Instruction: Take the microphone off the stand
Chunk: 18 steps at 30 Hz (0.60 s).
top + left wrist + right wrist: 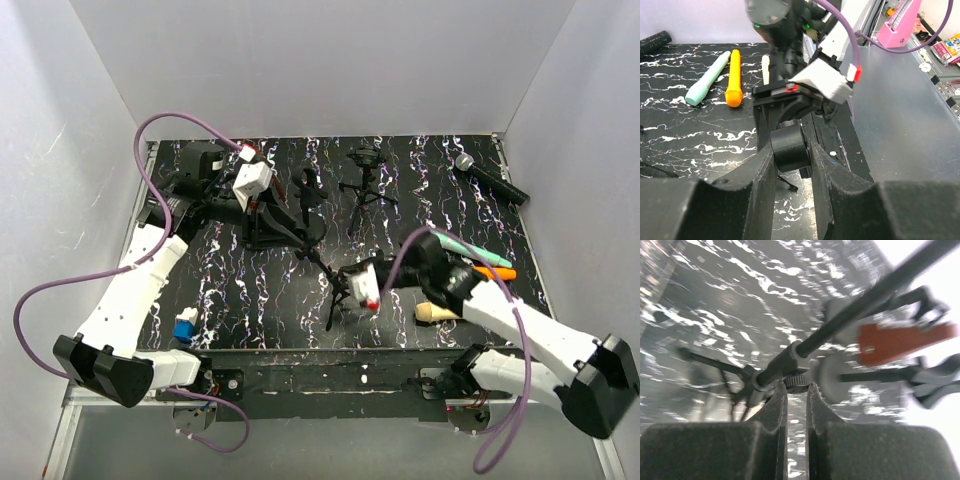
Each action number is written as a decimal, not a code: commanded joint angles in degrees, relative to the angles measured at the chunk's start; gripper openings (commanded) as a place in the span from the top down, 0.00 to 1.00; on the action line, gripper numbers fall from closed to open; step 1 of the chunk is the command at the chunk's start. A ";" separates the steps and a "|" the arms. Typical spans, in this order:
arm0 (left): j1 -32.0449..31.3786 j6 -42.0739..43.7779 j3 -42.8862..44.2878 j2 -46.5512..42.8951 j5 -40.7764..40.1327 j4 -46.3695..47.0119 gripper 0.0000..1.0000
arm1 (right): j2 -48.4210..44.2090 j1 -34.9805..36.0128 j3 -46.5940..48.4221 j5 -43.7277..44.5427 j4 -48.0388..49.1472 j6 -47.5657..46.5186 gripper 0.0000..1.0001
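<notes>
Your left claw [790,152], at ten o'clock, pinches a stubby black cylinder [788,146]; your right claw [796,390] is clamped tight on the thin black stand [790,356].

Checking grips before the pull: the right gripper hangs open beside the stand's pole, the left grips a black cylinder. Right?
Not open: the right wrist view shows the right gripper shut on the stand. The left gripper does grip a black cylinder.

A robotics lab test cell: white panel walls [300,60] box in a black marbled table [440,205].
</notes>
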 commanded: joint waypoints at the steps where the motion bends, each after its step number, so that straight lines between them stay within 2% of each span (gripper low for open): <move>1: -0.54 -2.55 -3.64 0.93 -8.83 3.92 1.00 | -4.16 2.49 -19.37 1.94 33.94 -26.60 0.99; 3: -0.54 -3.52 -4.25 0.75 -8.83 4.89 1.00 | -5.13 2.57 -21.60 1.41 35.70 -28.46 0.95; 6: -0.54 -4.31 -4.78 0.66 -9.01 5.77 1.00 | -8.55 2.49 -17.41 1.67 21.33 -25.58 0.25; 10: -0.45 -5.10 -5.39 0.40 -8.75 6.39 1.00 | -11.37 2.49 -10.11 3.95 0.65 -18.21 0.17; 15: -0.45 -5.10 -5.40 0.40 -8.75 6.30 1.00 | -11.91 1.43 -1.77 5.71 -9.74 3.90 0.17; 18: -0.45 -4.40 -5.48 0.40 -8.75 5.95 1.00 | -5.60 -1.19 7.01 0.73 -19.29 19.48 0.19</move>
